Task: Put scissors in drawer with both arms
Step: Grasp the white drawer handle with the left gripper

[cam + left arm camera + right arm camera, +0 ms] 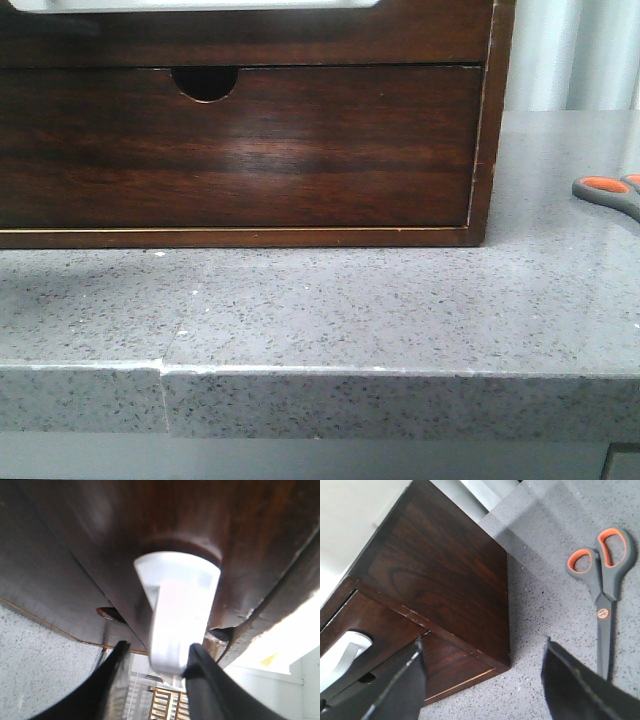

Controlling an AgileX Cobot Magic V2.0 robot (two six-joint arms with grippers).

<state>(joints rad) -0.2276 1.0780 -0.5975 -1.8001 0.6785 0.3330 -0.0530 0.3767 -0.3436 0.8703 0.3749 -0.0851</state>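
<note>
Grey-handled small scissors (605,590) with orange lining in the loops lie flat on the speckled grey stone counter (400,310), just ahead of the right claw (485,680), whose black fingers stand wide apart and empty. The left claw (156,667) has its two fingers on both sides of the pale handle (177,610) of the dark brown glossy wooden drawer (240,525), touching it. The dark wooden cabinet (445,575) stands beside the scissors, apart from them.

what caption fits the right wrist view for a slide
Open right gripper above grey-handled, orange-lined scissors beside dark wooden cabinet.
</note>
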